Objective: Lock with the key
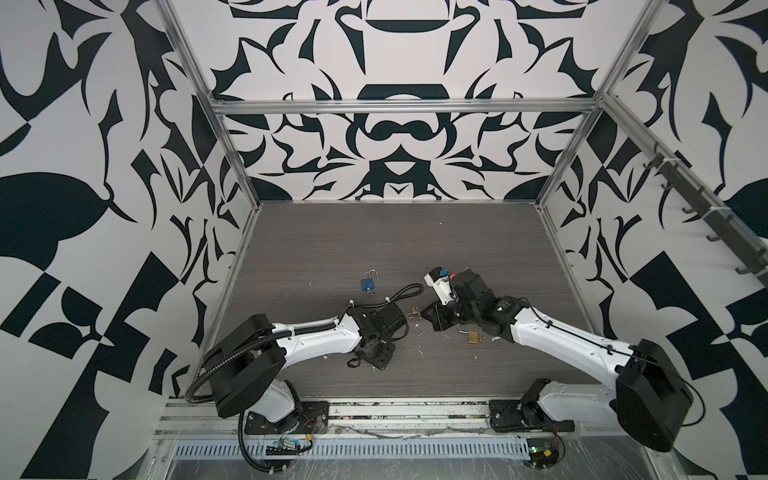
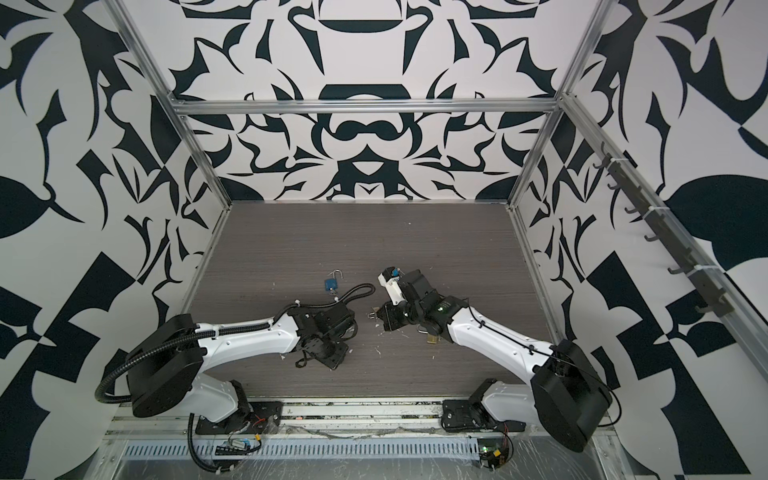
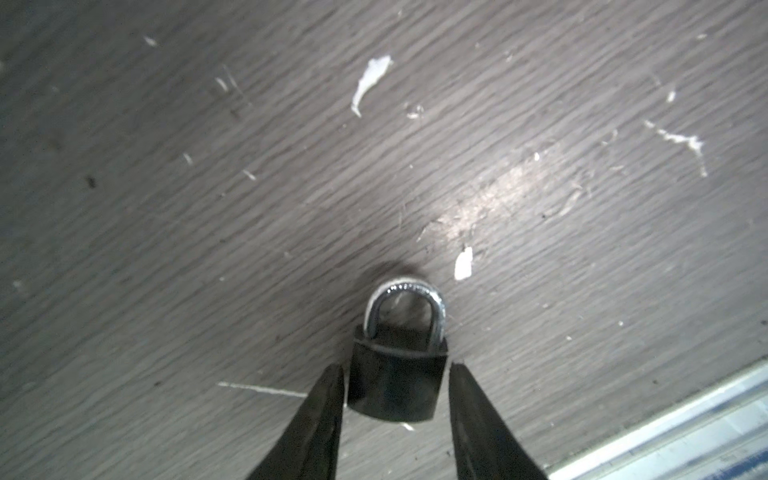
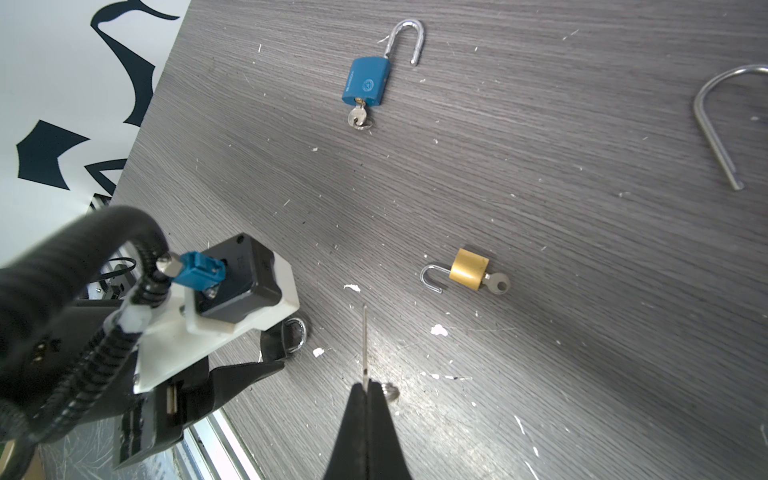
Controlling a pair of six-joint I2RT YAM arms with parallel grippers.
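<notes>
At the bottom centre of the left wrist frame, straddling the dark padlock (image 3: 398,382) with the left gripper (image 3: 395,369) slightly spread, barely clearing its sides, shackle tip down by the table (image 3: 249,199). Pinching the key (image 4: 364,345) edge-on in the pressed-together right gripper (image 4: 365,392), clear of any keyhole. Judging this lock finished, shackle looking seated. Probably leaving the blue padlock (image 4: 366,83) and brass padlock (image 4: 468,269), both lying open with keys in. Failing to make out the keyhole; losing a larger shackle (image 4: 715,145) past the right wrist frame's upper right edge.

The table (image 4: 582,332) looks matt wood-grain, the brass padlock (image 4: 469,269) satin, the blue padlock (image 4: 366,85) smooth.
</notes>
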